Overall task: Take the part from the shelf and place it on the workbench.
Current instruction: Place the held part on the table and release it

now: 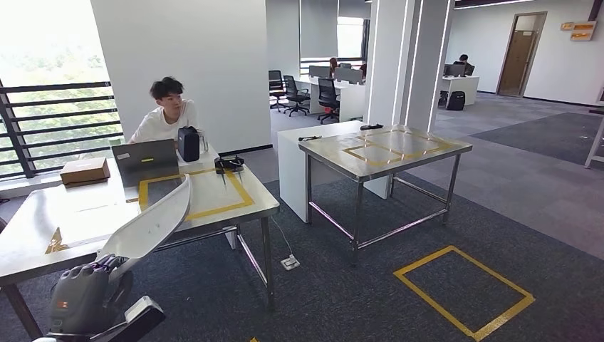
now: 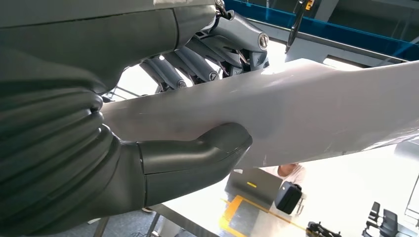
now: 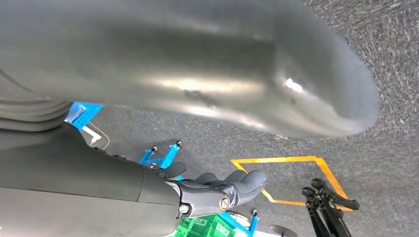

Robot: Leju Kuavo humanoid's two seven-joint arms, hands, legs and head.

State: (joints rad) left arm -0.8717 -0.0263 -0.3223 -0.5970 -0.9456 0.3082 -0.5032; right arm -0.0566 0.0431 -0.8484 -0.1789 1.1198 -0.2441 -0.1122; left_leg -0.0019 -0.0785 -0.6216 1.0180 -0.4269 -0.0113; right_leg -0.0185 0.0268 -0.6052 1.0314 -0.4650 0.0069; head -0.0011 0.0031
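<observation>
Largest in the head view is the steel workbench (image 1: 43, 235) across the left of the frame, marked with a square of yellow tape (image 1: 238, 187). A person (image 1: 167, 114) sits behind it at the upper left with an open laptop (image 1: 146, 160), a dark speaker-like box (image 1: 189, 144), a cardboard box (image 1: 84, 171) and some small black gear (image 1: 229, 163) on the top. A second steel table (image 1: 388, 149) with yellow tape stands right of centre, against a white counter (image 1: 292, 167); between them lies open carpet. A yellow floor square (image 1: 463, 291) sits lower right.

The part (image 1: 153, 221), a long white curved panel, slants up from the lower left over the near edge of the workbench, above its surface. The left hand (image 1: 85, 292) grips its lower end; in the left wrist view the thumb (image 2: 197, 153) presses one face of the part (image 2: 306, 108) and the fingers (image 2: 197, 64) wrap the other.

The right hand (image 3: 222, 190) holds nothing, fingers curled in, above carpet beside a black tripod (image 3: 326, 202).
</observation>
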